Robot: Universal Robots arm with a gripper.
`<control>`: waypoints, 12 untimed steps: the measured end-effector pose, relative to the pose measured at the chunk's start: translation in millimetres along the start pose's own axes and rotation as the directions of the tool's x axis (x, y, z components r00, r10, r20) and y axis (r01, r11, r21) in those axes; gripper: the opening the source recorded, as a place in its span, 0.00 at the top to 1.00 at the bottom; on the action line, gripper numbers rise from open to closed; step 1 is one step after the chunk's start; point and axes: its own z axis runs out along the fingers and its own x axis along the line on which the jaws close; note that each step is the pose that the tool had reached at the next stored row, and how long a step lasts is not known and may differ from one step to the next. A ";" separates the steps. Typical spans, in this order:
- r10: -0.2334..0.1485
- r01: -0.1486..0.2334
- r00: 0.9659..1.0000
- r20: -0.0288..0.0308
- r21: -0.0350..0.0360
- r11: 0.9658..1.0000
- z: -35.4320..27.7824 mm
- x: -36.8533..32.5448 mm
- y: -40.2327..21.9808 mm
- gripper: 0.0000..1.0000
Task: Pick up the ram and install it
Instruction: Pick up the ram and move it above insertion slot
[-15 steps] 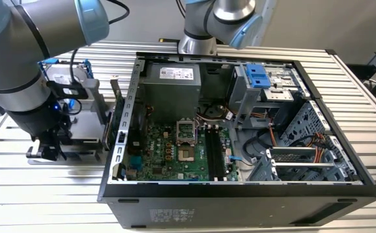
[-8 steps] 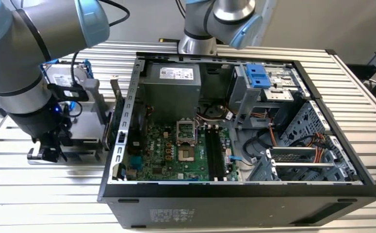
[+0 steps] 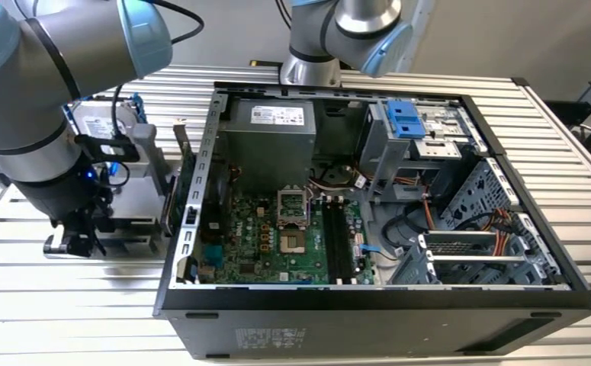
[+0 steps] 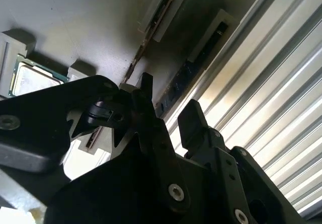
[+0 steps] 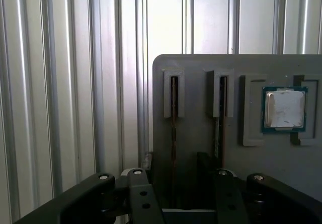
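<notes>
Scene: a robot arm (image 3: pixel 20 99) leans down over a ribbed metal surface (image 3: pixel 61 313), next to an open computer case (image 3: pixel 377 309).
Holder: a flat grey holder (image 5: pixel 196 68) rests on the surface. It has narrow slots and a square pocket.
Ram: the ram (image 5: pixel 173 128) stands on edge in the holder's slot farthest from the pocket. Both wrist views show it as a thin dark strip running along that slot.
Pincer: the pincer (image 5: pixel 176 156) is spread wide over the holder. Its two black fingers (image 5: pixel 147 158) sit one on each side of the ram, with a gap showing on both sides. It pinches nothing.
Stick: another thin stick (image 5: pixel 220 128) stands in the holder's next slot, just beside the ram and outside the fingers.
Processor: a square silver processor (image 5: pixel 285 108) lies in the holder's pocket, past the stick.
Case: it stands to the exterior view's right of the holder, its side open, with a green motherboard (image 3: pixel 264 236) visible inside.
</notes>
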 end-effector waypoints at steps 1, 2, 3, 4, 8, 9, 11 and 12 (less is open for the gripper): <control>0.000 0.000 1.000 0.000 0.000 1.000 0.0 0.0 0.0 1.00; 0.000 0.000 1.000 0.000 0.000 1.000 0.0 0.1 0.0 1.00; 0.000 0.000 1.000 0.000 0.000 1.000 0.1 0.1 0.0 1.00; 0.000 0.000 1.000 0.000 0.000 1.000 0.1 0.1 0.0 1.00; 0.000 0.000 1.000 0.000 0.000 1.000 0.2 0.2 0.0 1.00; 0.000 0.000 1.000 0.000 0.000 1.000 0.2 0.2 0.0 1.00; 0.000 0.000 1.000 0.000 0.000 1.000 0.2 0.2 0.0 1.00; 0.000 0.000 1.000 0.000 0.000 1.000 0.2 0.2 0.0 1.00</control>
